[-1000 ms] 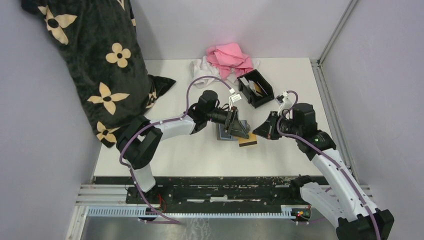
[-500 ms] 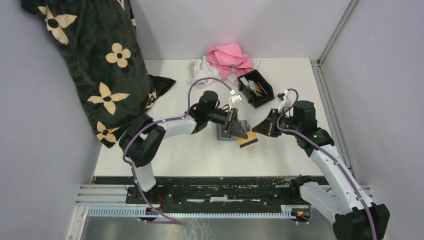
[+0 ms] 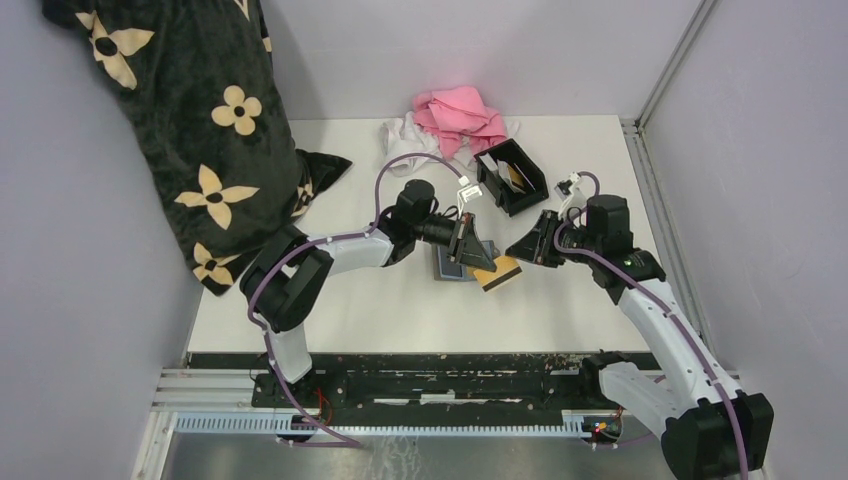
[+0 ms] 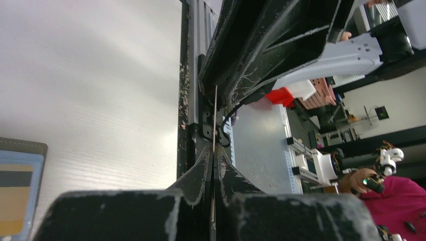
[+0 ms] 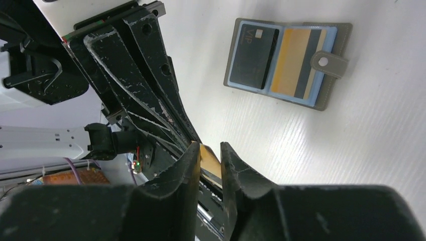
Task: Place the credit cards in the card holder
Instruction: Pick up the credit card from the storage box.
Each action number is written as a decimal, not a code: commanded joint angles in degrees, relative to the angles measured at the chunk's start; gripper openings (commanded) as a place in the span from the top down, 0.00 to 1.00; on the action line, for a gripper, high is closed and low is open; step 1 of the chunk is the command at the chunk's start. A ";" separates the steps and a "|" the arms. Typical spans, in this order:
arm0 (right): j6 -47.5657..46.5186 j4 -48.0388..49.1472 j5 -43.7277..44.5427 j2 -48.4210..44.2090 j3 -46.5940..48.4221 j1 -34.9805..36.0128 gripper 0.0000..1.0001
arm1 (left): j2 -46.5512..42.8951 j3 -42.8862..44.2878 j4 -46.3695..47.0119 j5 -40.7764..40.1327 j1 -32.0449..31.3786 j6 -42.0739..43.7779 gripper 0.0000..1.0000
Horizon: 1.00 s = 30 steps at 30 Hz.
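Over the mid-tabletop, the top view shows left claw and right claw meeting at a tan card, the holder below the left claw. Left wrist alone shows that claw clamped on the edge-on card. Right wrist: fingers apart astride it; wallet reads "VIP".

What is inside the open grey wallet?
The wallet shows a dark VIP card and an orange striped card in blue pockets. Anything behind them is hidden.
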 commanded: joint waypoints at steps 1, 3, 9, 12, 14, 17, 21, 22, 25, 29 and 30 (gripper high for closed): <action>-0.88 0.73 3.52 -0.73 4.40 -0.43 0.69 | 0.04 0.32 4.67 -4.62 0.61 -3.74 0.97; -0.89 0.73 5.45 -1.13 4.94 -0.39 0.64 | 0.16 -0.12 5.09 -6.97 0.61 -4.39 0.97; -1.48 0.82 12.06 -2.52 4.11 -0.39 0.59 | -0.93 -2.04 5.86 -16.35 0.79 -6.43 0.97; -3.24 2.20 17.90 -5.85 2.20 -0.47 0.59 | -2.05 -3.44 7.57 -21.23 1.03 -8.12 0.97; -5.59 2.91 21.71 -8.54 1.29 -0.39 0.59 | -2.80 -4.47 9.01 -24.51 1.28 -9.70 0.97; -7.01 5.30 29.35 -11.36 -0.48 -0.39 0.59 | -3.60 -5.79 11.29 -29.03 1.40 -11.64 0.97; -6.41 12.38 34.27 -12.71 -3.27 -0.46 0.42 | -4.74 -6.73 12.38 -34.81 1.41 -13.16 0.97; -5.59 14.75 35.29 -12.65 -4.24 -0.40 0.34 | -4.99 -7.18 12.97 -36.24 1.36 -13.82 0.97; -1.88 21.99 36.97 -12.15 -6.99 -0.39 0.06 | -5.21 -8.04 14.47 -39.27 1.48 -15.73 0.97; 3.43 27.60 39.39 -10.36 -8.98 -0.39 0.00 | -4.42 -8.44 16.56 -41.04 1.85 -18.21 0.97; 4.44 27.67 40.12 -9.91 -8.92 -0.39 0.00 | -4.01 -8.31 16.81 -41.16 1.93 -18.59 0.97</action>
